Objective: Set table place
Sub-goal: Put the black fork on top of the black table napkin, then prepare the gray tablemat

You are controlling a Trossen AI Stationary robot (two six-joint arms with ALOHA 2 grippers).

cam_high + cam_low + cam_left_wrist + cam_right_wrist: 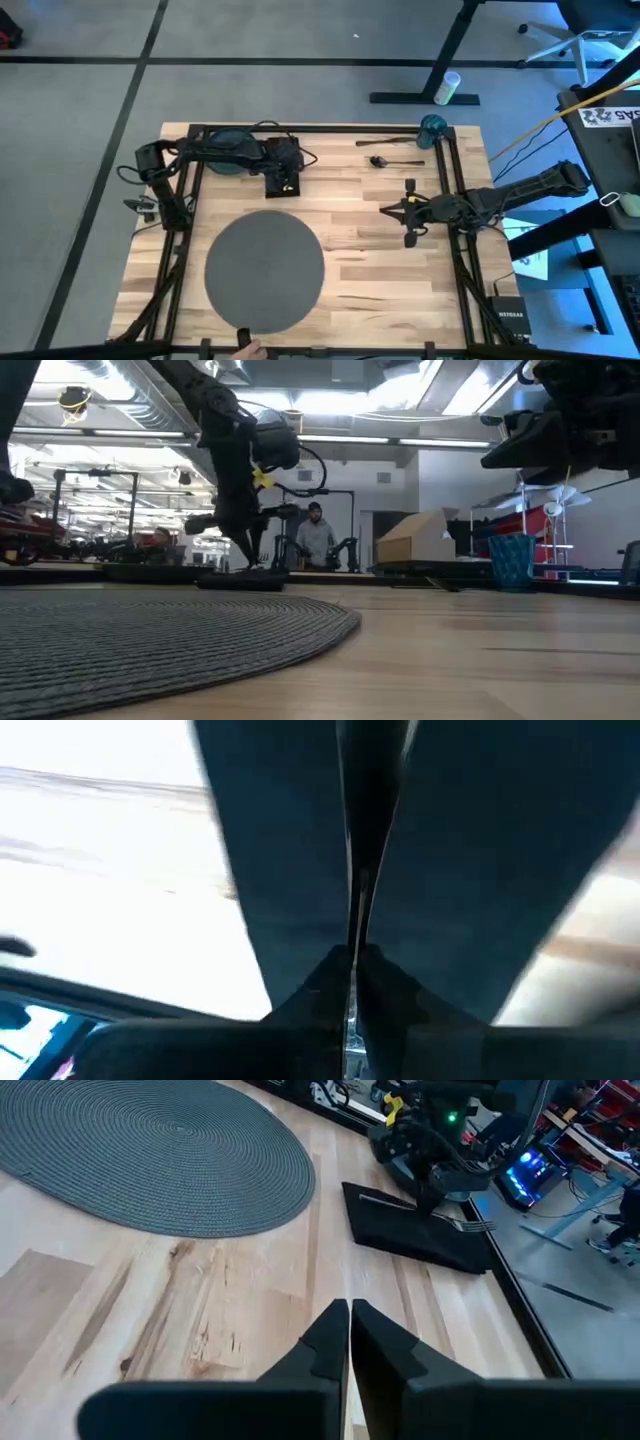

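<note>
The round dark-grey placemat [265,270] lies flat on the wooden table [380,270], toward the near edge. A black napkin [420,1238] lies beyond it at the far left, with a fork [474,1226] flat on top. My left gripper [430,1196] points down onto the napkin and fork, fingers shut. A dark blue-grey plate [228,165] sits under the left arm. My right gripper [385,211] hovers shut over bare wood at the right, pointing left with nothing in it. My left gripper comes from above, pointing down, at the fork's handle near its middle [420,1208]. A thin metal glint [349,1020] shows between the shut fingers. The fork lies flat on the napkin, tines [484,1227] toward the table's far edge.
A spoon [395,160] and another utensil [390,141] lie at the far right, near a teal cup [433,128] in the corner. Black frame rails [455,240] run along the table's sides. A person [316,538] stands in the room beyond.
</note>
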